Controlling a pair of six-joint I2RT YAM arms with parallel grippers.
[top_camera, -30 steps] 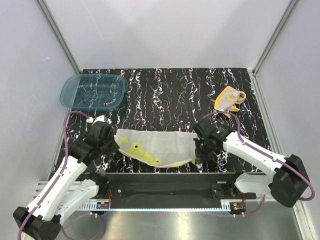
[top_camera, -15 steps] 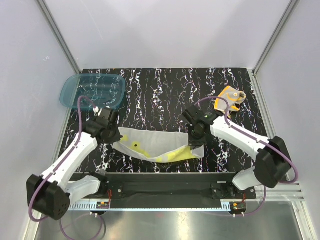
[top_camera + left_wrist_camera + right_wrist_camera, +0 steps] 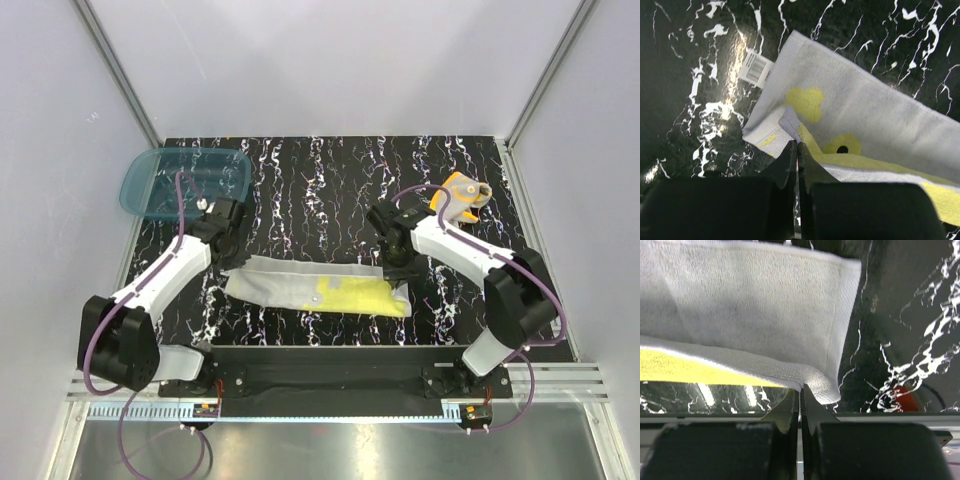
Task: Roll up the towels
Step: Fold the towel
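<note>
Top view shows my left gripper (image 3: pixel 230 255) and right gripper (image 3: pixel 400 262) pinching the yellow towel (image 3: pixel 300 285), just folded over; I think rolling comes next.

- Pale yellow towel (image 3: pixel 315 290) lies as a long folded strip on the black, white-veined tabletop (image 3: pixel 320 175), near the arms' bases, grey-beige side showing at its left, yellow at its right
- Left tool (image 3: pixel 231 252) meets the strip's left end; right tool (image 3: pixel 401 268) meets its right end
- Orange towel (image 3: pixel 460 198) sits crumpled at the far right
- Teal basin (image 3: pixel 160 190) stands in the far left corner
</note>
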